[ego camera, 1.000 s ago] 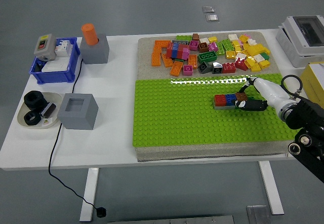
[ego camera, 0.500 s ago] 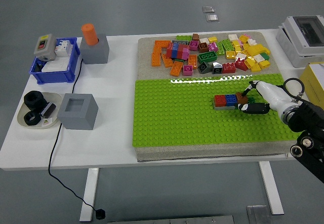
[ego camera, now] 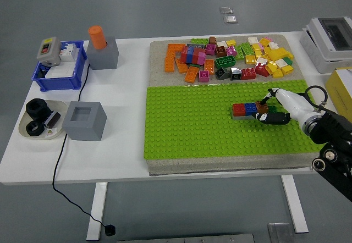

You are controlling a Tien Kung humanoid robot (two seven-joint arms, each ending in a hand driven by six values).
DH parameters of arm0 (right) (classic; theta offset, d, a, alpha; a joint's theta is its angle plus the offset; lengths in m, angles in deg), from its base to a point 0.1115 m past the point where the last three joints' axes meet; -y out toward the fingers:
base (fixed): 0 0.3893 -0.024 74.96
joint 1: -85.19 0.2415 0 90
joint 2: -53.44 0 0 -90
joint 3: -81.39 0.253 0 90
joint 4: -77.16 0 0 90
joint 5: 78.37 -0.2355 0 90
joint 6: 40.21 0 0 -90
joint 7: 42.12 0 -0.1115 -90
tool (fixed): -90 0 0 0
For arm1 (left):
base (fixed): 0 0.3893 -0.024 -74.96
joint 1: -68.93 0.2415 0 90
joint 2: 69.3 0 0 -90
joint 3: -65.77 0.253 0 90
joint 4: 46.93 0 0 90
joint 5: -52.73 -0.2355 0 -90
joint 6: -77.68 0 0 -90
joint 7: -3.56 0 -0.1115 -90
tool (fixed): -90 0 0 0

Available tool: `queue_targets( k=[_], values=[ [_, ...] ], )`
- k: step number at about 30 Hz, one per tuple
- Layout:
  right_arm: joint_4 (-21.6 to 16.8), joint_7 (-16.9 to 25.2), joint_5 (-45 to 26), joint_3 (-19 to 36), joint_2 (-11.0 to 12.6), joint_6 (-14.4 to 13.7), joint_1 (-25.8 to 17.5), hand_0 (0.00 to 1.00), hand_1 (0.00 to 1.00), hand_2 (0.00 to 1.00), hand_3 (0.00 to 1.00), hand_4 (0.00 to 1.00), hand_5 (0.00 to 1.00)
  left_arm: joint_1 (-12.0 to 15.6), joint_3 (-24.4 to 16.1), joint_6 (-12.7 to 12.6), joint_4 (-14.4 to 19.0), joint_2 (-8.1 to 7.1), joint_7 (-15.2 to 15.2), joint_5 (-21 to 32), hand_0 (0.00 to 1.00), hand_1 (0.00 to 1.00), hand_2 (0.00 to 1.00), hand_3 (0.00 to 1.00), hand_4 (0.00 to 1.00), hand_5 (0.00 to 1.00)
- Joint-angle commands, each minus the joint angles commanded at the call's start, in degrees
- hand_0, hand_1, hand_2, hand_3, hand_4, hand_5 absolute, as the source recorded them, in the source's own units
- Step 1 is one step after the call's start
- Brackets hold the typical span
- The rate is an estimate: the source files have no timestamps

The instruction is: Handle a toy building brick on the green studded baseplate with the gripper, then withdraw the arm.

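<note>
Right hand slightly lower than before.

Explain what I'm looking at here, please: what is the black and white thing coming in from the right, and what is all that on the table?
This is one picture from a camera high on a humanoid robot, looking down over its white table. The thing at the right is the robot's right hand, on a black arm. Its fingers are at the right end of a short row of bricks, red, blue and brown, standing on the green studded baseplate. They seem to touch the brown end brick, but I cannot tell whether they grip it. Behind the baseplate lies a heap of loose bricks. On the left are a blue bin, two grey blocks, one with an orange cylinder, and a dish of black parts. No left arm shows.
</note>
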Motion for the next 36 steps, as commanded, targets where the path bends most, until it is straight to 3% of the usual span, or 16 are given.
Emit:
queue_targets(
  k=[36],
  values=[
    [-2.6, -0.1, 3.4, -0.6, 1.1, -0.1, -1.6, 0.93, 0.888, 0.929, 0.62, 0.813, 0.511, 0.2, 0.4, 0.1, 0.0, 0.16, 0.0, 0.1, 0.597, 0.616, 0.535, 0.592, 0.761, 0.21]
  ],
)
